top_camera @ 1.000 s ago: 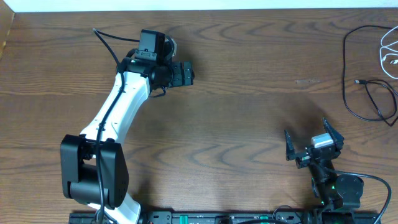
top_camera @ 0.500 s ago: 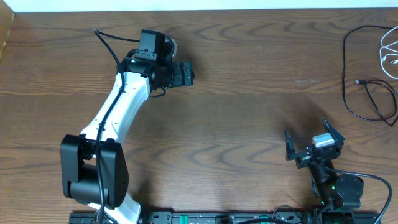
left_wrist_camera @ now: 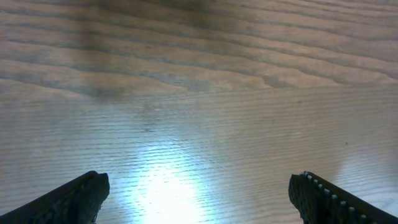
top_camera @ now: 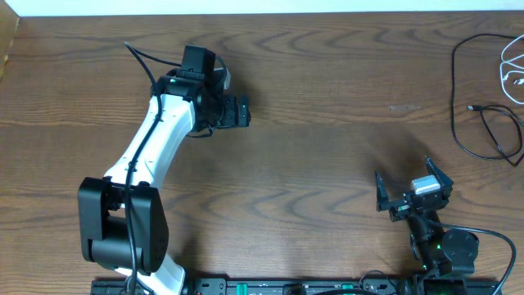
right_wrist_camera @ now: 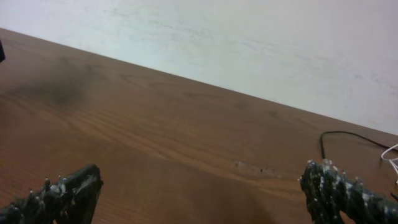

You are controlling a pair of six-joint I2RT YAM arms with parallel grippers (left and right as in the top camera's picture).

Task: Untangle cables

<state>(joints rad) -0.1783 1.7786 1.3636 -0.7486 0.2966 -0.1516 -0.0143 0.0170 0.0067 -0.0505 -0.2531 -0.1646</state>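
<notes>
The black cable [top_camera: 453, 98] lies in loops at the table's far right edge, and the white cable [top_camera: 502, 65] curls beside it at the frame edge. In the right wrist view a piece of the black cable [right_wrist_camera: 322, 143] and of the white cable [right_wrist_camera: 390, 152] show at the right. My left gripper [top_camera: 244, 111] is open and empty over bare wood at the upper left, far from the cables; its wrist view [left_wrist_camera: 199, 186] shows only table. My right gripper [top_camera: 409, 182] is open and empty near the front right, short of the cables; it also shows in its wrist view [right_wrist_camera: 202, 180].
The wooden table [top_camera: 327, 147] fills the view, with a white wall along its far edge [right_wrist_camera: 249, 37]. The left arm's base [top_camera: 201, 286] stands at the front left and the right arm's base [top_camera: 446, 250] at the front right.
My left gripper has shifted a little toward the near side and slightly left. The right arm and both cables have not moved.
</notes>
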